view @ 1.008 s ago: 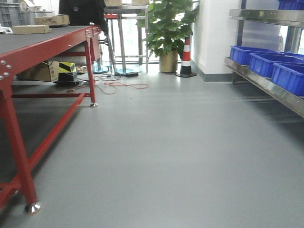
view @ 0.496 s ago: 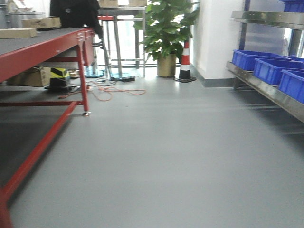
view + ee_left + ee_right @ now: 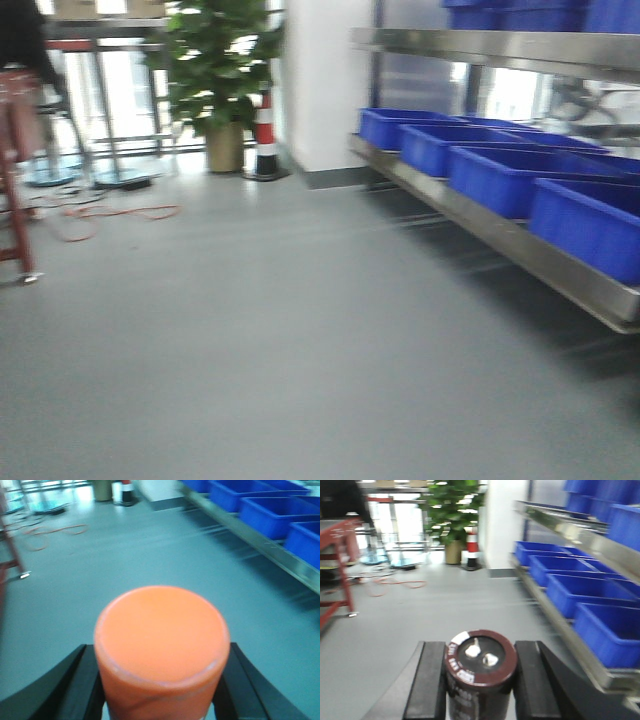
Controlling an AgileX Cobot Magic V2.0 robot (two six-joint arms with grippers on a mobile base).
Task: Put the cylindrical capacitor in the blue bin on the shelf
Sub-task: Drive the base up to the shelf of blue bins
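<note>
The cylindrical capacitor (image 3: 481,666), dark brown with two silvery terminals on its end, sits upright between the black fingers of my right gripper (image 3: 481,680), which is shut on it. My left gripper (image 3: 161,682) is shut on a stubby orange cylinder (image 3: 161,630). The steel shelf (image 3: 500,238) runs along the right side. A row of blue bins (image 3: 590,225) stands on its low tier, and more blue bins sit on a tier above. In the right wrist view the shelf (image 3: 560,625) and a blue bin (image 3: 615,630) lie to the right of the capacitor, some way off. Neither gripper shows in the front view.
Grey floor stretches ahead. A white pillar (image 3: 320,80) stands at the shelf's far end, with a striped cone (image 3: 264,135) and a potted plant (image 3: 215,70) beside it. A red table leg (image 3: 15,190) and orange cables (image 3: 100,215) lie at the far left.
The front view has swung to the right. The red table has slid off to the left edge, and the shelf with its blue bins now fills the right side, closer.
</note>
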